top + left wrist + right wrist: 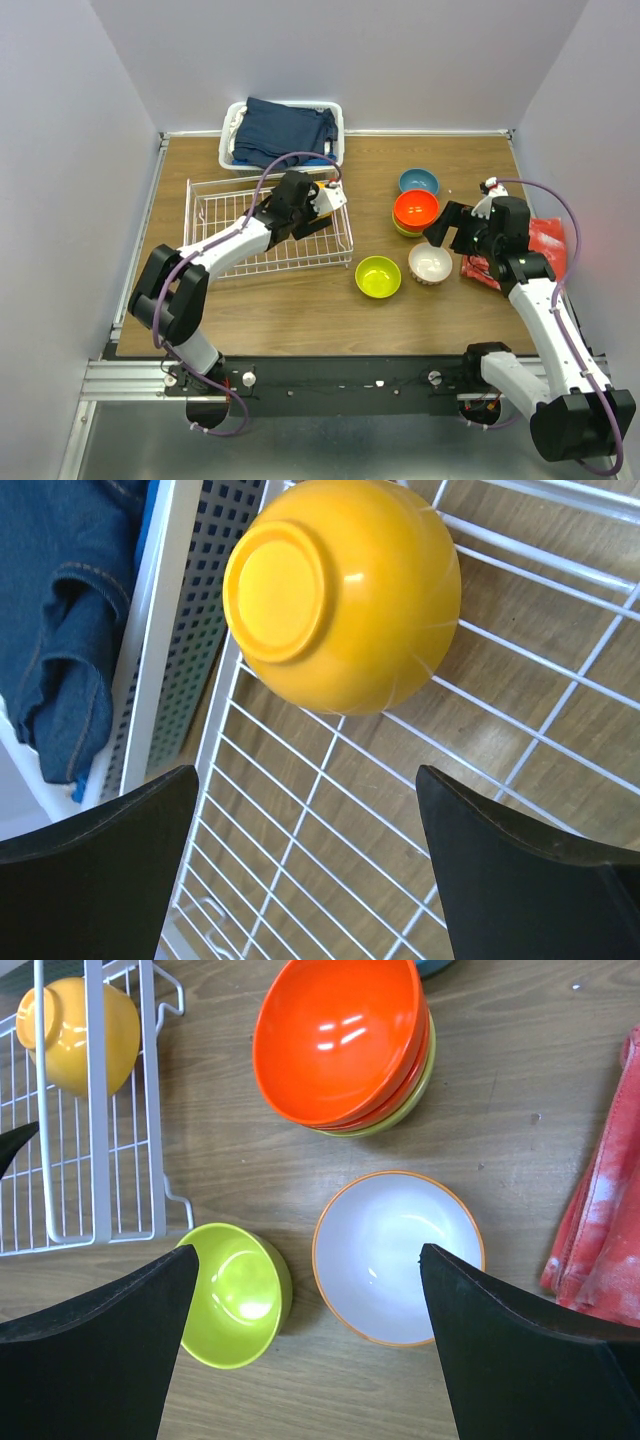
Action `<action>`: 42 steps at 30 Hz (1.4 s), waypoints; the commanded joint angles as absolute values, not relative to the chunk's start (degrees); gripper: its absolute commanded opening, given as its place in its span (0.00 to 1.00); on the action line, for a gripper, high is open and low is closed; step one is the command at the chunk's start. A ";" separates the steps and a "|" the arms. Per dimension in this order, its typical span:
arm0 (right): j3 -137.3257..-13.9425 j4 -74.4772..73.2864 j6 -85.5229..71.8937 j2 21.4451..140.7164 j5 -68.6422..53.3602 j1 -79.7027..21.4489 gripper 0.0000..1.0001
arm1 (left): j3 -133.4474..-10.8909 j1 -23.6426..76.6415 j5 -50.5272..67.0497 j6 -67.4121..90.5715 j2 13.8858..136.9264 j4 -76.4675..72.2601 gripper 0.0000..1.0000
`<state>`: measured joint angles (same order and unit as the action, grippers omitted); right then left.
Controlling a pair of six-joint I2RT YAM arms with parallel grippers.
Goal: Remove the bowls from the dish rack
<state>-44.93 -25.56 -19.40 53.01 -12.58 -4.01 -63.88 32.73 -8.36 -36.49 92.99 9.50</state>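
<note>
An orange-yellow bowl (345,590) lies tilted, base showing, in the far right corner of the white wire dish rack (230,225); it also shows in the right wrist view (75,1030). My left gripper (305,850) is open just short of it, over the rack floor. On the table right of the rack stand a lime-green bowl (378,276), a white bowl (431,264), a blue bowl (418,182) and a stack of red-orange bowls on a lime-green one (415,211). My right gripper (305,1345) is open and empty above the white bowl (398,1255) and green bowl (235,1295).
A white plastic basket (232,135) with dark blue cloth stands behind the rack, close to the yellow bowl. A red cloth (545,245) lies at the right table edge beside my right arm. Purple cables loop over both arms.
</note>
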 commanded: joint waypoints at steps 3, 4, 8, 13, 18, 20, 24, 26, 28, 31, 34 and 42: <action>-46.14 -25.93 -19.25 52.65 -12.30 -3.96 1.00 | -60.03 35.68 -5.97 -46.75 93.42 0.37 0.99; -46.06 -25.93 -19.34 52.65 -12.13 -3.96 1.00 | -59.51 35.94 -6.15 -48.93 93.51 -1.13 0.99; -45.88 -25.75 -18.99 52.56 -11.60 -4.04 1.00 | -57.14 37.62 -8.52 -52.90 94.74 -6.23 0.99; -45.97 -25.23 -18.98 53.35 -11.95 -4.04 1.00 | -56.86 38.14 -9.66 -57.82 97.47 -8.09 0.99; -45.53 -24.61 -19.16 54.05 -12.04 -3.96 1.00 | -59.15 38.32 -10.37 -59.15 100.45 -6.78 0.99; -45.53 -24.70 -18.99 54.31 -12.13 -4.04 1.00 | -60.37 38.41 -10.20 -59.06 101.33 -5.63 0.99; -45.96 -24.78 -18.54 54.93 -11.69 -4.04 1.00 | -61.43 38.50 -10.37 -57.92 103.79 -4.66 0.99; -46.23 -24.87 -18.20 55.19 -11.69 -3.96 1.00 | -61.96 38.50 -10.98 -57.13 104.67 -4.75 0.99; -46.49 -24.87 -18.28 55.46 -11.86 -4.04 1.00 | -62.31 38.67 -12.48 -56.78 106.25 -4.75 0.99; -46.58 -24.87 -18.19 55.81 -12.13 -3.96 1.00 | -63.54 38.85 -14.41 -54.85 108.19 -4.57 0.99; -46.58 -24.96 -18.11 55.90 -12.39 -3.96 1.00 | -65.21 39.11 -16.60 -51.60 109.68 -4.31 0.99; -46.93 -25.14 -18.02 55.90 -12.48 -3.96 1.00 | -66.00 39.37 -18.81 -47.11 109.16 -4.04 0.84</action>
